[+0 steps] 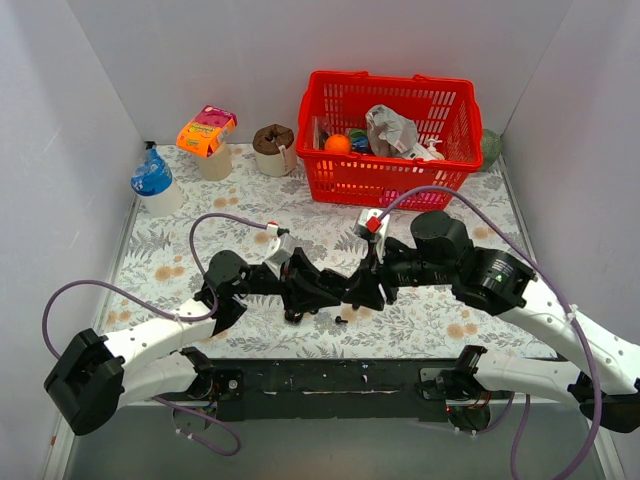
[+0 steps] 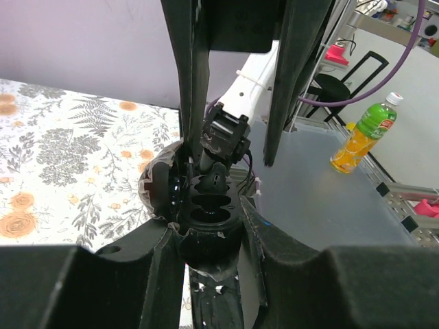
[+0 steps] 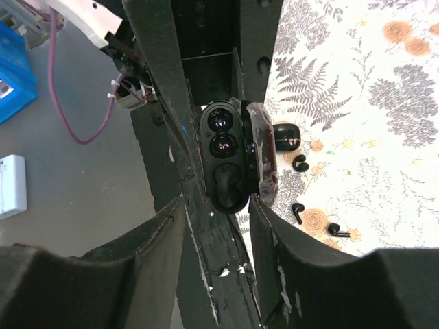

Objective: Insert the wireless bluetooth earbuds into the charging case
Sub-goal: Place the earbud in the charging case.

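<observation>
Flower-printed, the tabletop [image 1: 170, 290] carries a red basket [image 1: 390, 130] at its far edge. From the top camera, the left gripper [image 1: 305, 290] and right gripper [image 1: 356, 290] meet tip to tip over the middle of the near edge. What sits between them is too dark to read from there.

From the left wrist, the left gripper's fingers are pressed onto the open charging case [image 2: 206, 212]. They seem to hold it clear of the tabletop with its lid [image 2: 159, 188] swung aside, probably so the wells face the other arm. One earbud [image 2: 214, 179] appears to sit in the upper well, and the lower well looks hollow. Above it the right gripper's fingers stand apart with nothing between them.

From the right wrist, the camera looks straight down into the case, a line-up that suits dropping a bud in. Three loose earbuds [image 3: 300, 162] and a closed second case [image 3: 285, 135] lie on the tabletop just beside the held case, within easy reach for the next pick.
</observation>
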